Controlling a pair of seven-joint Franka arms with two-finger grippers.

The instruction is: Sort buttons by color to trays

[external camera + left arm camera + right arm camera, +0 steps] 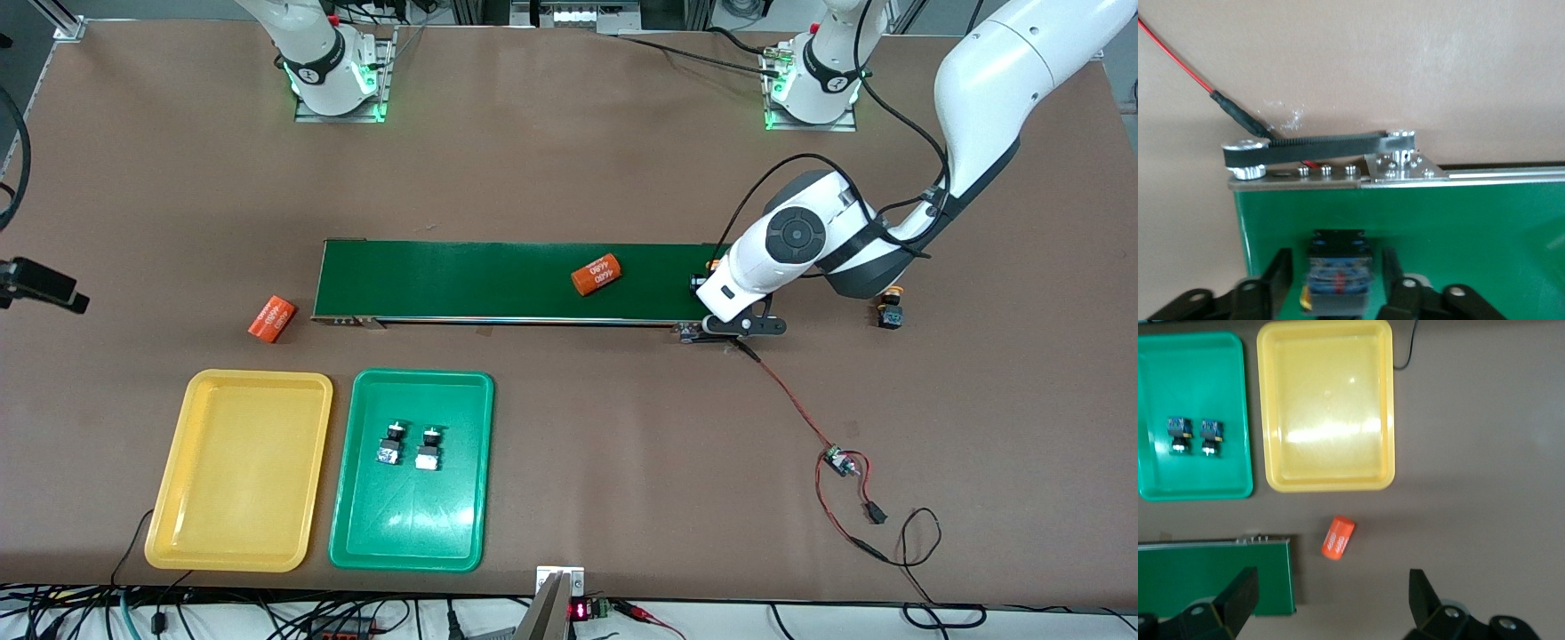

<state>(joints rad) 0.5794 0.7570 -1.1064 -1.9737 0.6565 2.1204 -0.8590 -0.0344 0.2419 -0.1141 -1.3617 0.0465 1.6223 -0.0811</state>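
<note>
My left gripper is low over the conveyor's end toward the left arm, open, with its fingers on either side of a yellow-capped button that lies on the belt. A second yellow-capped button stands on the table past that end. Two green-capped buttons lie in the green tray. The yellow tray beside it holds nothing. My right gripper is open and empty, high over the table by the conveyor's other end; it is at the left edge of the front view.
The dark-green conveyor belt carries an orange cylinder. Another orange cylinder lies on the table off its end. A black drive belt on a metal bracket and a red wire with a small board sit by the left gripper's end.
</note>
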